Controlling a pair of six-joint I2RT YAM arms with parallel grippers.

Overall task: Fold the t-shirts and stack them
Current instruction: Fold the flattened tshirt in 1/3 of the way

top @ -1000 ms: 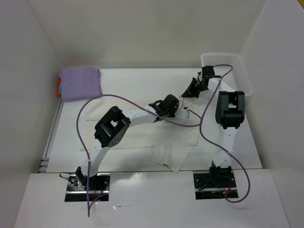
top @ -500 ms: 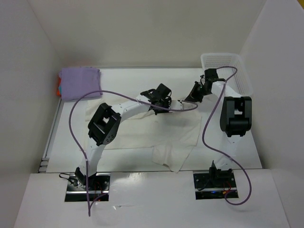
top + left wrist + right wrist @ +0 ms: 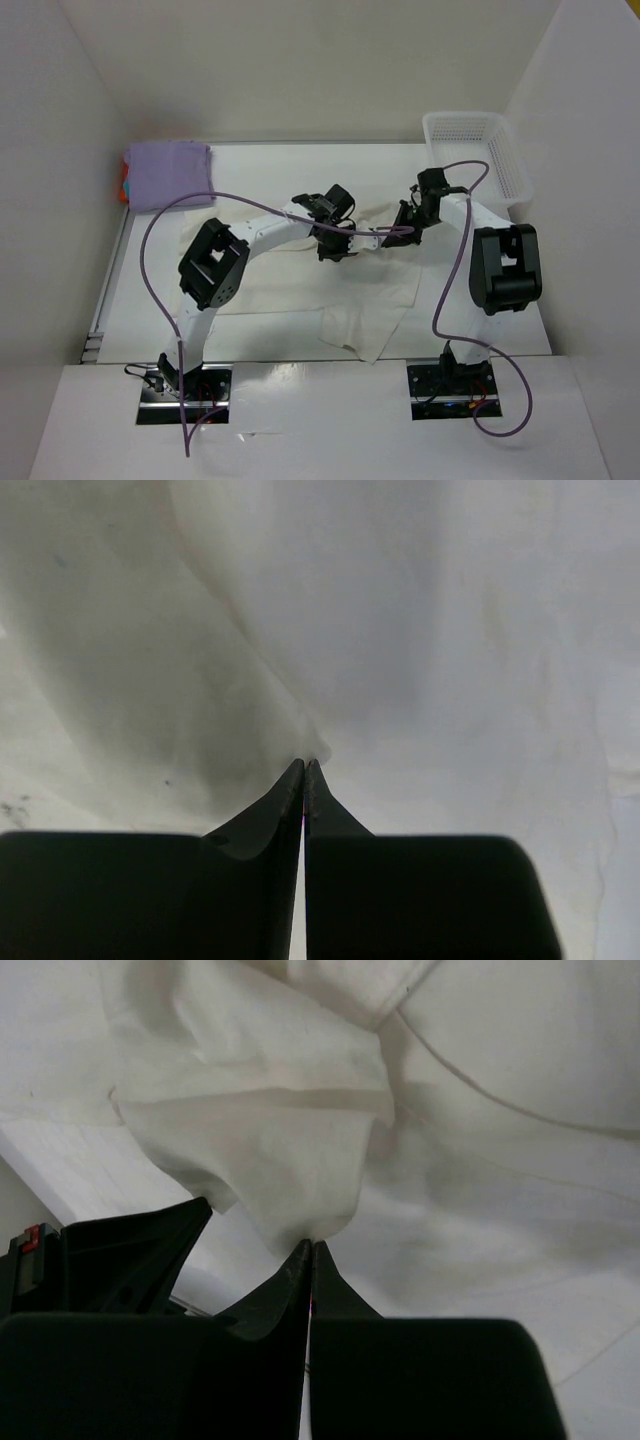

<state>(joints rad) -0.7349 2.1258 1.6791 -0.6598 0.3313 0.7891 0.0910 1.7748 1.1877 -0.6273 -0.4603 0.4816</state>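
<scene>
Here, one off-white t-shirt (image 3: 370, 318) is being spread mid-table (image 3: 270, 165) between white walls (image 3: 300, 60). It is being pinched by the clamped left gripper (image 3: 304, 766) and right gripper (image 3: 310, 1246). Far left of them, one folded lavender t-shirt (image 3: 168, 172) is being stacked over an orange t-shirt (image 3: 122, 190). One basket (image 3: 462, 116) is being kept just beyond the right gripper.

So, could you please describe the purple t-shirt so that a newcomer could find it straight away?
Start at the white table and go to its far left corner, opposite the mesh basket. The lavender t-shirt lies there folded flat, topping a small stack; it is the only purple cloth, unlike the off-white t-shirt spread mid-table.
</scene>
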